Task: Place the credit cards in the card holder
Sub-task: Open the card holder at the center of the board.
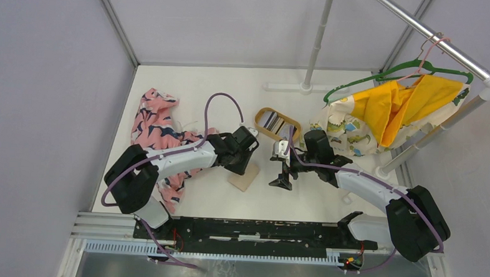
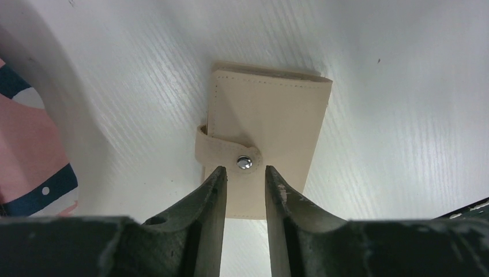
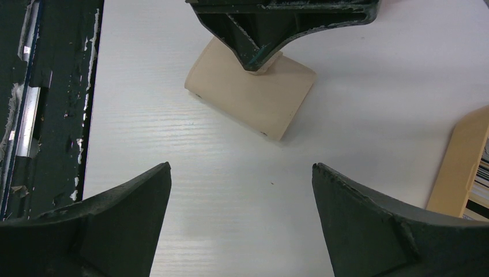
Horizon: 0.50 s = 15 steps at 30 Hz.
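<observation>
So, the left gripper (image 1: pixel 242 168) is down over the wallet (image 1: pixel 247 178), which lies snapped shut on the table (image 1: pixel 302 200) between the two arms. Its fingers are only a little apart, tips right at the snap tab (image 2: pixel 228 151), and nothing's pinched between them as far as I can see. The right gripper (image 1: pixel 282 179) hangs just beside the wallet, jaws spread wide, empty. The cards (image 1: pixel 274 123) sit in the oval tray (image 1: pixel 263 113) further back.
</observation>
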Tool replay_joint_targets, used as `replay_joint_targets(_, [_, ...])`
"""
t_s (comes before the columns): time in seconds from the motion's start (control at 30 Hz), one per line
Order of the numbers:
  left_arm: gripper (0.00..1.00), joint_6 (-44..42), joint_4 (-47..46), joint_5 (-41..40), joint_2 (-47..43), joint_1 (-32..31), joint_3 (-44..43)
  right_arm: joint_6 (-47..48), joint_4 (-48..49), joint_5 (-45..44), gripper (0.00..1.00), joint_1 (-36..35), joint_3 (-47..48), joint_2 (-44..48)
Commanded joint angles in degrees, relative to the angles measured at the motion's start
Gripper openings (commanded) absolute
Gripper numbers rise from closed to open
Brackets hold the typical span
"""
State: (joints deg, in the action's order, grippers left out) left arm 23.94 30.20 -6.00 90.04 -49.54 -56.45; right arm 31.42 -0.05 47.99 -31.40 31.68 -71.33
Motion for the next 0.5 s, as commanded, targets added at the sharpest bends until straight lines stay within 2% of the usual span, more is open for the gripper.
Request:
replay_joint_targets(0.0, [0.37, -0.13, 1.53, -1.07, -0.76, -0.61, -1.49, 0.86, 1.92, 1.50, 0.97, -0.23, 0.40, -0.04])
replay_joint_targets(0.47, [0.31, -1.96, 2.15, -3.31, 4.80, -1.76, -4.46, 0.93, 1.72, 1.53, 0.97, -0.23, 0.40, -0.15])
